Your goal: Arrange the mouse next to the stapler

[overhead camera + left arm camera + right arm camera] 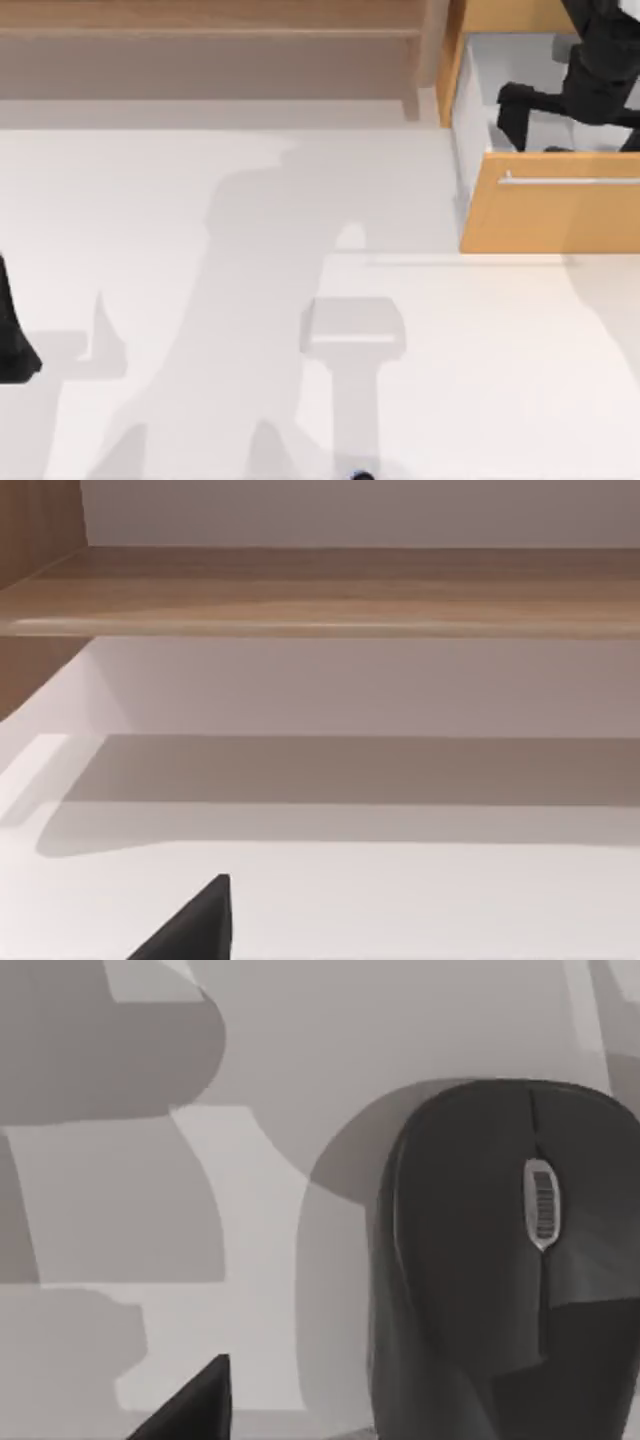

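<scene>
Table [250, 300]: a white top is seen from above, crossed by grey shadows; a wooden shelf [200, 30] runs along its far edge
Drawer [560, 215]: pulled open at the far right of the table, with an orange-wood front, a metal bar handle [570, 181] and a pale grey inside
Right arm: reached down into the open drawer, its right gripper [515, 115] low over the drawer floor
Left arm: parked at the table's left edge, where the left gripper [15, 345] is seen as a dark shape; whether its jaws are open or closed cannot be told
Mouse [500, 1260]: black, with a grey scroll wheel [541, 1203], lying on the drawer floor close under the right wrist camera
Mouse and jaws: the mouse is seen beside one dark fingertip [195, 1405]; it cannot be told whether the right jaws are open, closed or around it
</scene>
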Motion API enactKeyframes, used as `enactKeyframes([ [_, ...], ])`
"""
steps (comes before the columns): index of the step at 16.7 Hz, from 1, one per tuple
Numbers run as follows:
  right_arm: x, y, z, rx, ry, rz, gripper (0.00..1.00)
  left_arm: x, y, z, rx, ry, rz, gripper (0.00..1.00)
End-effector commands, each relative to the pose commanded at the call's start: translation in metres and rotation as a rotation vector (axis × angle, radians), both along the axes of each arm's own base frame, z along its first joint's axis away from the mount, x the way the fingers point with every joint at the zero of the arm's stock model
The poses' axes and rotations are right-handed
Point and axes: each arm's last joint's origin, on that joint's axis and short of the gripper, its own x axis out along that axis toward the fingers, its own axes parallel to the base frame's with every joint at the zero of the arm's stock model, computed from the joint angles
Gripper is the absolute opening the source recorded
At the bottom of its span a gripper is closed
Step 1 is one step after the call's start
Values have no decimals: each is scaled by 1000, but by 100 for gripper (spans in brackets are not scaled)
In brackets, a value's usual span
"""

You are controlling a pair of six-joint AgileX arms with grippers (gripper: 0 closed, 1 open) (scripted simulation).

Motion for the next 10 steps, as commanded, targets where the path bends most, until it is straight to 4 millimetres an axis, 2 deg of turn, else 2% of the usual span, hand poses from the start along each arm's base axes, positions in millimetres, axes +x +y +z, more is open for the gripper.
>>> enactKeyframes([
  [4,5,0,-13,2,-5,1,100,0,0,0,0,0,0,100],
  [8,5,0,-13,2,-5,1,100,0,0,0,0,0,0,100],
  [10,5,0,-13,2,-5,1,85,0,0,0,0,0,0,100],
])
